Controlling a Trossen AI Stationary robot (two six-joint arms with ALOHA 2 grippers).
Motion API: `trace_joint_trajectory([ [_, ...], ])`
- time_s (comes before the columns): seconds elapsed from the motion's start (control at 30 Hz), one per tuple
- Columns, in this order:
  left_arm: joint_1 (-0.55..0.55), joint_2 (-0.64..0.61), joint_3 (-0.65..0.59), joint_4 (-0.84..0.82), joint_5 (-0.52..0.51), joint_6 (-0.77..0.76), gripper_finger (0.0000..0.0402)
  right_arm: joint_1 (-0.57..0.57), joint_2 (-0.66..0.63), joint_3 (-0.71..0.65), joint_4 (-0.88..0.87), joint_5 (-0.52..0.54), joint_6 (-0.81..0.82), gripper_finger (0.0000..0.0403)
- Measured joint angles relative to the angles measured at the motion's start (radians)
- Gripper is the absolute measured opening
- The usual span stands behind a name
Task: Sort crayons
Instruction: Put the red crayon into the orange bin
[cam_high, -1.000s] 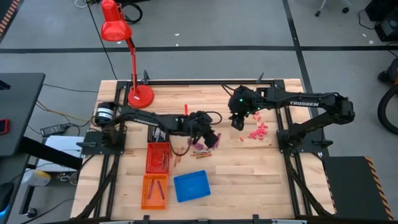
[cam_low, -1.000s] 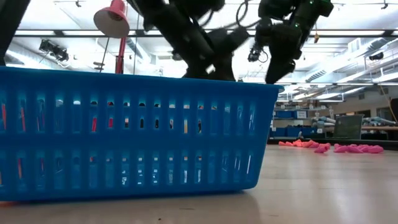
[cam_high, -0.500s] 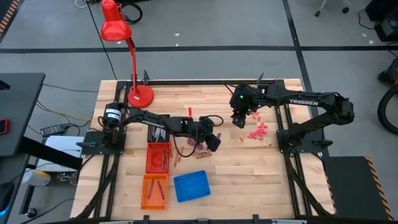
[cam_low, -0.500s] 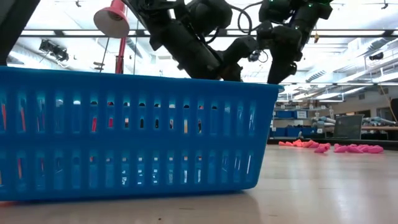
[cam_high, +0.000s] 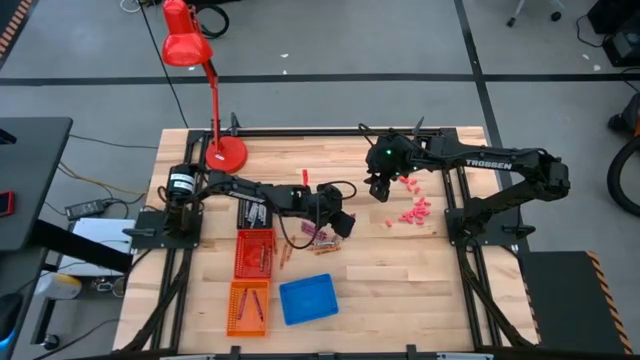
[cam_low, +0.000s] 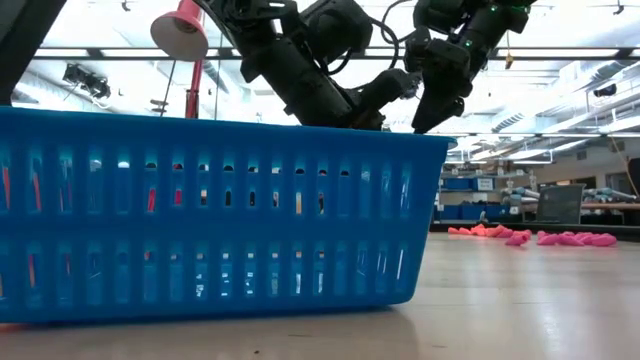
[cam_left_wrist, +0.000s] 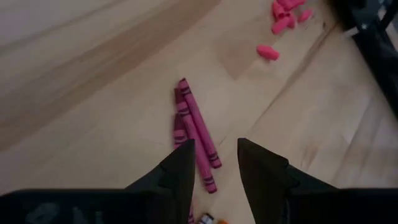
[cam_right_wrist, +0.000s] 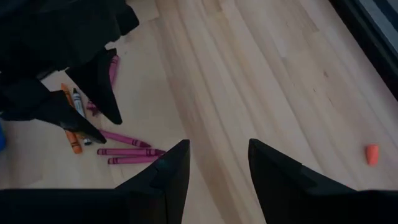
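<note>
A small heap of crayons (cam_high: 320, 238) lies on the wooden table's middle: several magenta ones (cam_left_wrist: 194, 134) side by side, and an orange and a dark one (cam_right_wrist: 73, 127) beside them. My left gripper (cam_left_wrist: 216, 146) hovers open just over the magenta crayons, slanting down, touching none; the high view shows my left gripper (cam_high: 338, 224) at the heap's right end. My right gripper (cam_right_wrist: 219, 146) hangs open above bare wood, to the right of and beyond the heap (cam_high: 378, 186). More crayons lie in the red basket (cam_high: 254, 252) and the orange basket (cam_high: 249, 307).
A blue basket (cam_high: 307, 298) stands near the front edge and fills the low view's left (cam_low: 200, 215). Pink chunky bits (cam_high: 415, 210) lie scattered at the right, one orange bit (cam_right_wrist: 371, 154) among them. A red desk lamp (cam_high: 225, 152) stands at the back left.
My left gripper has sunk a little toward the crayon heap and rolled about its own pointing line, staying open. The crayons have not moved.
</note>
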Motion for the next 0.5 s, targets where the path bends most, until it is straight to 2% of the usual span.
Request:
trace_joint_trajectory([
  [0.2, -0.001, 0.017, 0.001, 0.026, -0.04, -0.017, 0.0132, 0.0, 0.0, 0.0, 0.005, 0.034, 0.006, 0.0167],
  [0.5, -0.031, 0.116, 0.121, -0.139, -0.073, 0.046, 0.0132, -0.006, 0.0, 0.0, 0.001, 0.037, -0.009, 0.0167],
])
